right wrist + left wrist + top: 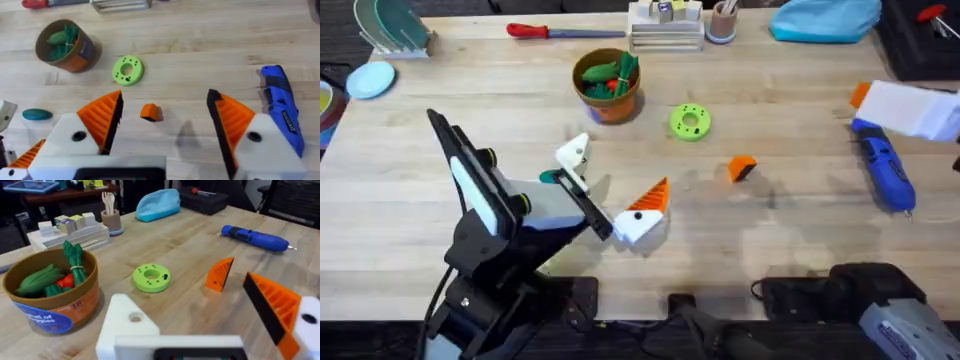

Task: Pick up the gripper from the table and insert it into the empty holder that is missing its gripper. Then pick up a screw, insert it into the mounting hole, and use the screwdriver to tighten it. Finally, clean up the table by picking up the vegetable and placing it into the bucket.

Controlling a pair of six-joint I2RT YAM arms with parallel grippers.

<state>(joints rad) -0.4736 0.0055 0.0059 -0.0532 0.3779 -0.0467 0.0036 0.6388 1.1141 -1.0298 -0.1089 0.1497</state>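
The orange fin-shaped block point(742, 169) lies loose on the wooden surface point(790, 230) between the lime-green disc point(690, 122) and blue screwdriver point(883, 170), probably light, stiff and best pinched across its flat sides by the right gripper point(162, 122), whose jaws hang released above it.

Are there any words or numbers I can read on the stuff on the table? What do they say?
Nothing can be read for sure.
The bucket: blue label with white print ending in something like "...ggies", and small dark marks beside it; too blurred to read.
The screwdriver: small print on its side, too small to read.
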